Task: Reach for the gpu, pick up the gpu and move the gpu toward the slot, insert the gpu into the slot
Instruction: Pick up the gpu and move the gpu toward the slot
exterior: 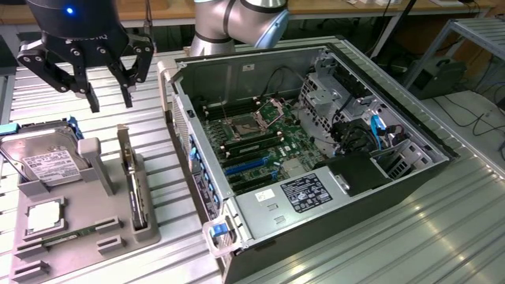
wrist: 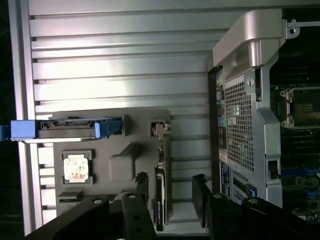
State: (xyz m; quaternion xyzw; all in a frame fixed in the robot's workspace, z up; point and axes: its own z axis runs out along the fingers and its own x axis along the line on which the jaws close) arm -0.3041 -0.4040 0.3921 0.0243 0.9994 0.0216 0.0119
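Note:
The gpu [exterior: 136, 189] is a thin dark card standing on edge in a groove of the grey holder [exterior: 79, 251], with its silver bracket at the far end. My gripper [exterior: 111, 103] hangs open above that far end, well clear of the card and holding nothing. In the wrist view the gripper [wrist: 171, 200] looks down on the gpu [wrist: 159, 205], whose dark edge lies close to one of the fingers [wrist: 142, 192]. The slot [exterior: 245, 167] is a blue strip on the green motherboard inside the open computer case [exterior: 181, 118].
The grey holder also carries a silver hard drive [exterior: 44, 160], a square CPU chip [exterior: 45, 216] and a small green memory stick [exterior: 67, 236]. The case wall rises just beside the holder. Slatted metal table [exterior: 442, 236] surrounds everything. The arm's base [exterior: 236, 23] stands behind the case.

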